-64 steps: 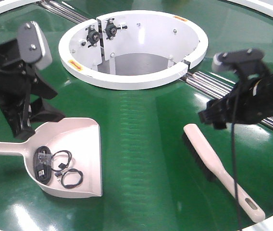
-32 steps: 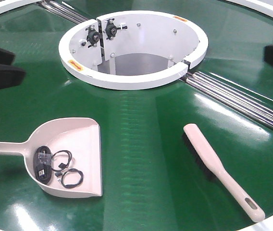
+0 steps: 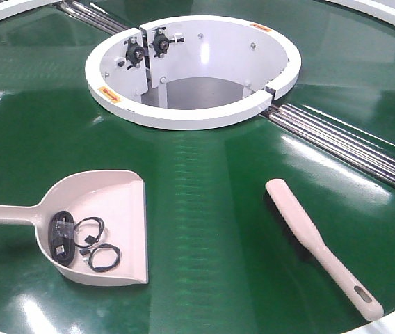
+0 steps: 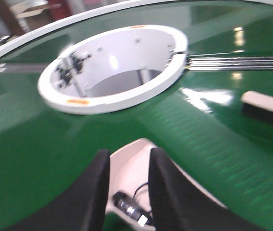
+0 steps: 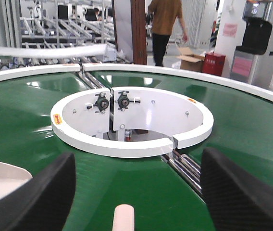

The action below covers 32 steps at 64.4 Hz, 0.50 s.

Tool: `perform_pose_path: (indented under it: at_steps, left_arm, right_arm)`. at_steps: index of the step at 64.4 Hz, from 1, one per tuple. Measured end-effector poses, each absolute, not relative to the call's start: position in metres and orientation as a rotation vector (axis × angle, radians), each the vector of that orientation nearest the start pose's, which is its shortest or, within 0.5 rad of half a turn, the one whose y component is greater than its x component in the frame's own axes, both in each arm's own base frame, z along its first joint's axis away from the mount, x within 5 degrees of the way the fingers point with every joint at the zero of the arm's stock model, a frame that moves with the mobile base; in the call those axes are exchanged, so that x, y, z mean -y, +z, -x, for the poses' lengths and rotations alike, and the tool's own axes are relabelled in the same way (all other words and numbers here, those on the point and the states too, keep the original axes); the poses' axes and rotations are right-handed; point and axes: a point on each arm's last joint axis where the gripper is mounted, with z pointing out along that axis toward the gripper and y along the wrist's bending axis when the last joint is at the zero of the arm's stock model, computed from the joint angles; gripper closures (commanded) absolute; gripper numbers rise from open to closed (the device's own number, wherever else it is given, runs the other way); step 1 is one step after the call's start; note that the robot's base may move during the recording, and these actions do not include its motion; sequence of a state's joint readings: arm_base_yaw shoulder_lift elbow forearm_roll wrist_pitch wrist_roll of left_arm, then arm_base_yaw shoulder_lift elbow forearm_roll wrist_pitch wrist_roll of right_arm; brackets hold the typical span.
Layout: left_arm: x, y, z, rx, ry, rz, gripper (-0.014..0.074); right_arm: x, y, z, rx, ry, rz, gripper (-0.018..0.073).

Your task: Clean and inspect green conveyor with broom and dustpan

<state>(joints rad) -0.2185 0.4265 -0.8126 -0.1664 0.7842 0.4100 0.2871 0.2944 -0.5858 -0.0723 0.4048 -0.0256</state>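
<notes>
sweep looks done: debris sits in dustpan [image 3: 100, 223], broom [image 3: 319, 243] lies free on green conveyor [image 3: 211, 209], both grippers' jaws spread, holding nothing; inspection remains.

The green conveyor [image 3: 204, 181] is glossy and faintly ribbed, with shiny steel rollers [image 3: 343, 142]; broom [image 3: 319, 243] and dustpan [image 3: 110, 216] look matt plastic.

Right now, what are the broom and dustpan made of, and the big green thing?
The broom and dustpan look like pale pinkish-beige matte plastic: smooth, moulded. The green conveyor looks like glossy rubbery or plastic belting; lights reflect off it, but I can't be sure.
</notes>
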Motion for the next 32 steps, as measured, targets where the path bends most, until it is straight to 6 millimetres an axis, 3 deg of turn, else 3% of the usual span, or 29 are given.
perform_pose_path:
  at_steps: [13, 23, 32]
  left_arm:
    - [0.005, 0.323, -0.03, -1.786, 0.016, -0.391, 0.0412]
    - [0.0, 0.299, -0.015, -1.719, 0.036, -0.36, 0.0412]
    - [0.001, 0.28, -0.02, -1.743, 0.043, -0.367, 0.0412]
  right_arm:
    - [-0.008, 0.309, -0.037, -1.501, 0.132, 0.271, 0.0033]
    - [-0.01, 0.283, -0.041, -1.516, 0.128, 0.28, 0.0033]
    - [-0.011, 0.269, -0.045, -1.535, 0.125, 0.288, 0.0054]
